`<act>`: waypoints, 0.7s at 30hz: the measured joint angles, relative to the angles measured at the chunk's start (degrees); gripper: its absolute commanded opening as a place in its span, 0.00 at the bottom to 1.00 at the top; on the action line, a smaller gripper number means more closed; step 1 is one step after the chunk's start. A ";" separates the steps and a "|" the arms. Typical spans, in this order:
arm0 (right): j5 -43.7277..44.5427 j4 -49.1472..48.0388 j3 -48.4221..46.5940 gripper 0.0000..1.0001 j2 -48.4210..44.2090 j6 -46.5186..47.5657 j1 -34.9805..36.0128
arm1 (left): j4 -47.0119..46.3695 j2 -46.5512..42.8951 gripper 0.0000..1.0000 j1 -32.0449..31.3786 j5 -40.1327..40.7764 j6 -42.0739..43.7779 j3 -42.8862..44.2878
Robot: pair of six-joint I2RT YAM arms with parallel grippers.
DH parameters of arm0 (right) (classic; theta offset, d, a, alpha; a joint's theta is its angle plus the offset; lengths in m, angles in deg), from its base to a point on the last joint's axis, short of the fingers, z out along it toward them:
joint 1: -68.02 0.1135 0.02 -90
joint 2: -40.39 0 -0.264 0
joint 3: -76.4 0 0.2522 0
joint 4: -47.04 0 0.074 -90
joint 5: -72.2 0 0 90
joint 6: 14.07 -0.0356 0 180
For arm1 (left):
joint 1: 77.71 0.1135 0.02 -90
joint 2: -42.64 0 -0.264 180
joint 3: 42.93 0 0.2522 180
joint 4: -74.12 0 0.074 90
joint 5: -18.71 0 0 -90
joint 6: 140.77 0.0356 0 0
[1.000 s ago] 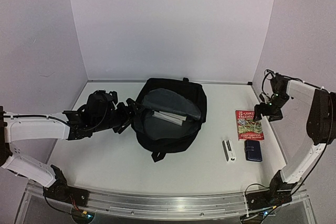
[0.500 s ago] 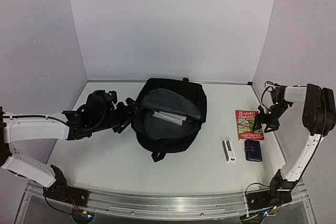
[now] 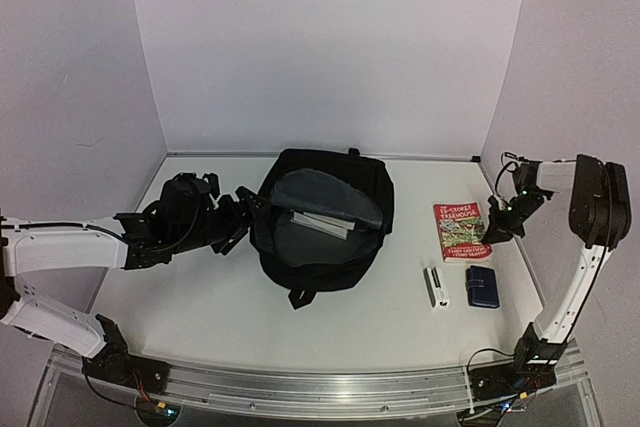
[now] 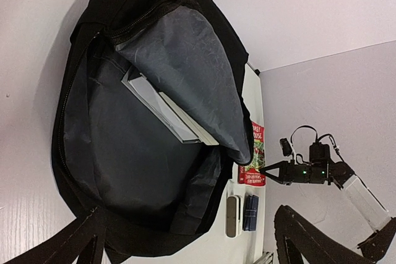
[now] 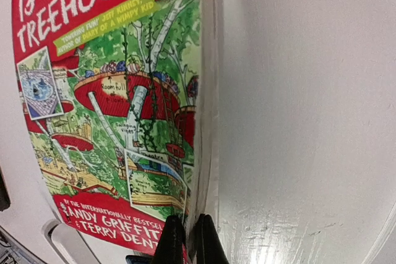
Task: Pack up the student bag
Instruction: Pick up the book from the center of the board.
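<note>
The student bag (image 3: pixel 330 163) lies open in the middle of the table, its grey lining (image 4: pixel 185 60) folded back. A pale book (image 4: pixel 167 112) lies inside it. My left gripper (image 3: pixel 243 223) hovers open at the bag's left rim, holding nothing; its dark fingers (image 4: pixel 83 239) frame the left wrist view. A red and green picture book (image 3: pixel 459 231) lies to the right of the bag. My right gripper (image 3: pixel 490 234) is shut on that book's right edge; in the right wrist view its fingertips (image 5: pixel 185 236) pinch the edge of the cover (image 5: pixel 111 122).
A white oblong case (image 3: pixel 435 287) and a small dark-blue case (image 3: pixel 482 287) lie side by side in front of the picture book. The right wall stands close behind the right arm. The bag's loop handle (image 3: pixel 300 297) points toward the near edge.
My right gripper came down to the picture book's right edge and shut on it. The book has slid a little left and away. The left arm has barely moved.
</note>
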 measured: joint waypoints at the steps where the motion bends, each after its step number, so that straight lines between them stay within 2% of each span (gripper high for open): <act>1: -0.16 -0.05 -0.67 0.00 0.00 -0.12 0.19 | 0.01 0.00 0.95 0.00 0.00 0.00 -0.01; 10: -1.39 0.31 -6.14 0.00 -1.07 -0.22 2.60 | 0.03 0.00 0.95 0.00 0.00 0.04 -0.01; 15: -1.97 2.10 -9.80 0.00 -4.40 0.96 5.12 | 0.25 0.00 0.99 0.00 -0.07 0.45 0.00; 21: -4.22 5.62 -13.22 0.00 -9.26 3.62 7.16 | 2.93 0.28 1.00 0.00 -1.59 3.83 1.50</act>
